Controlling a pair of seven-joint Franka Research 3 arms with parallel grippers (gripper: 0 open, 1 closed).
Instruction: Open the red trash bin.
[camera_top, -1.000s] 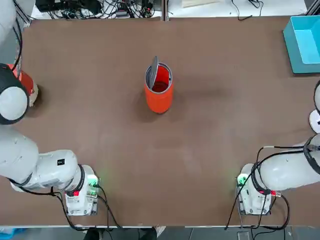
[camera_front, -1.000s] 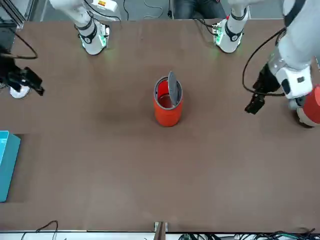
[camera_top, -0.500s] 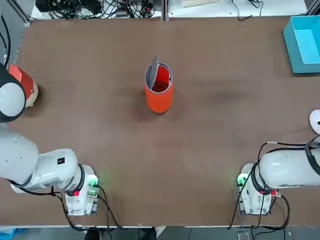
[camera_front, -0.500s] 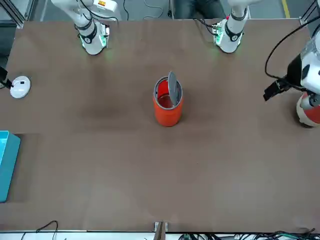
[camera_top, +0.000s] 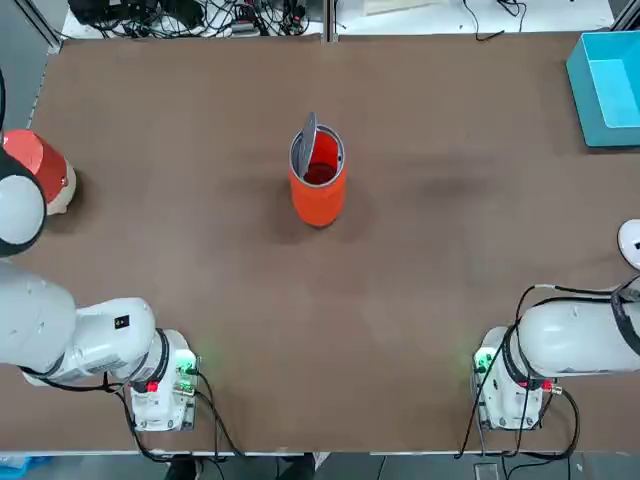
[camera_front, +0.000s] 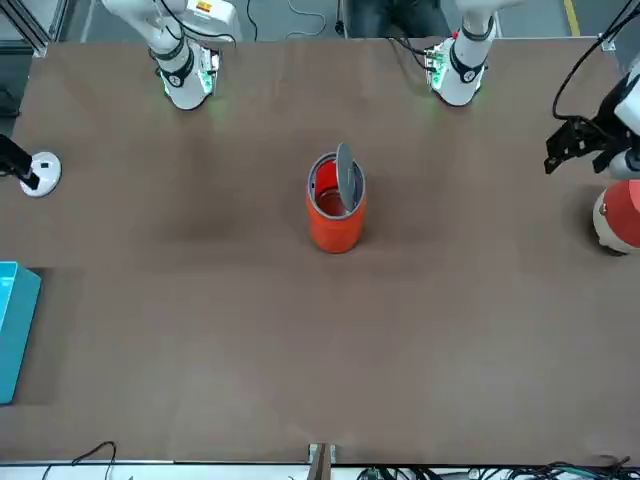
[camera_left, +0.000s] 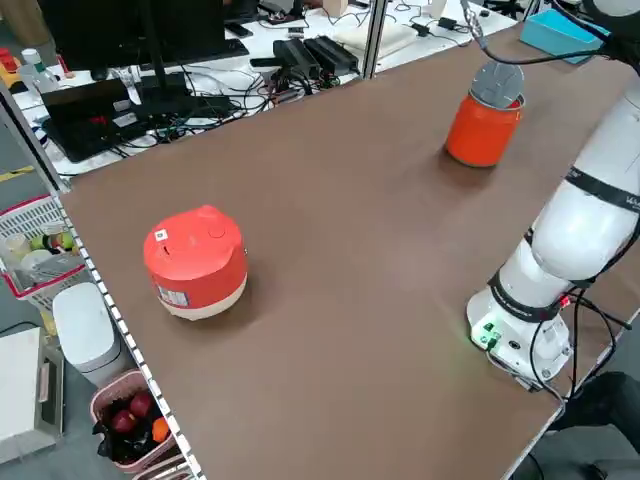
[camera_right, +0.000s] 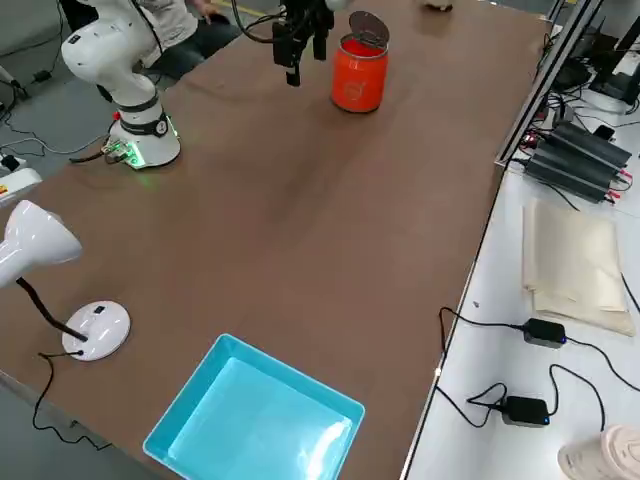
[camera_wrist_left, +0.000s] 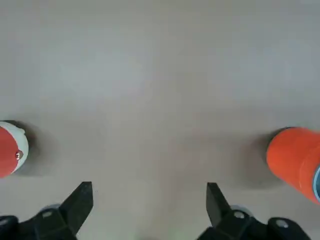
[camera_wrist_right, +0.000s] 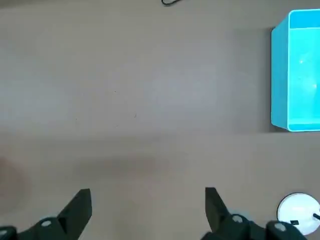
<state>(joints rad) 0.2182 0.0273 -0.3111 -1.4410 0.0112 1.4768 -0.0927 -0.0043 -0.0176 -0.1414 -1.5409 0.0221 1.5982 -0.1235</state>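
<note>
While the brown counter spreads wide and mostly bare, the red trash bin stands upright near its middle, alone, so either arm could reach it without crowding. Its grey swing lid is tipped up on edge inside the rim, and the red inside of the bin shows past it; judged from that, the bin looks already open, or very nearly so.

Off at the robot's left edge sits a red-and-white rounded pot, and at the far right corner a cyan box, both well apart from the bin and out of the way. A small white round base with a lamp on it lies at the right edge.

Both arms are drawn to the sides, probably to leave the bin clear. The left claw hangs above the counter near the rounded pot, released, its fingers spread wide over bare surface and grasping nothing; the bin sits well off to one side of it, only its orange flank showing at the edge of the left wrist view. The right claw is likewise released and empty, over bare counter near the cyan box and lamp base. The bin does not appear in its wrist view at all, so it is hard to say exactly how far off it stands.
</note>
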